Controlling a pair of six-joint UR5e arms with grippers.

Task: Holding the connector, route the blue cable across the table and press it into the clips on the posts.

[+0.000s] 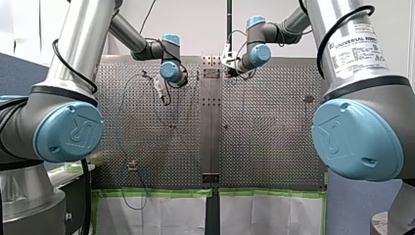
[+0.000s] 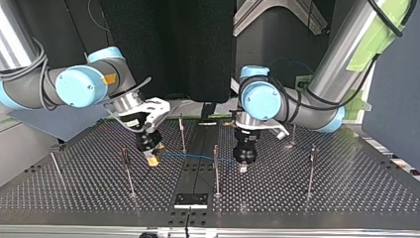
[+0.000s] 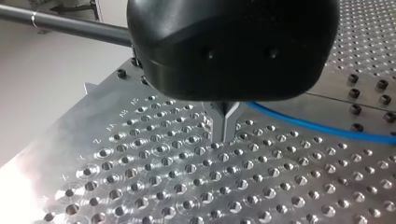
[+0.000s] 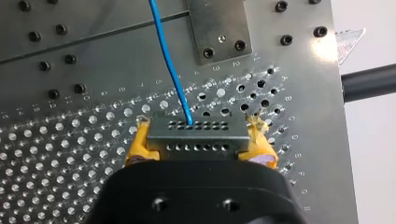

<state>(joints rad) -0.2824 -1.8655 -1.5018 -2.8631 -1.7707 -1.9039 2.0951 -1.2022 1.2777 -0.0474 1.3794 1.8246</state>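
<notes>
Plainly the connector (image 4: 196, 127) is mine to mind. My right jaws (image 4: 200, 145) are closed on it, yellow pads (image 4: 140, 147) clamped on its two ends. The blue cable (image 4: 170, 70) leaves its face toward twelve o'clock from those jaws, low over the perforated counter (image 4: 60, 154). In the top view the cable runs from the connector toward three o'clock, past the middle post (image 2: 216, 173), to my left jaws (image 2: 242, 167), which stand just beside that post at its three o'clock. Those left jaws are drawn narrow, metal fingers (image 3: 219, 123) together, tips close over the counter. The cable meets them near their root, but I cannot tell whether they pinch it or only lean on it. Nor can I tell whether the cable sits in the post's clip or merely crosses the post. I judge the step in hand is seating this span. To do it well I should hold the connector level so the cable does not twist, take up slack gently, line the run up with the clip's mouth, and press down close beside the post. Too hard a pull could bend the thin post or drag the cable out of the connector.
</notes>
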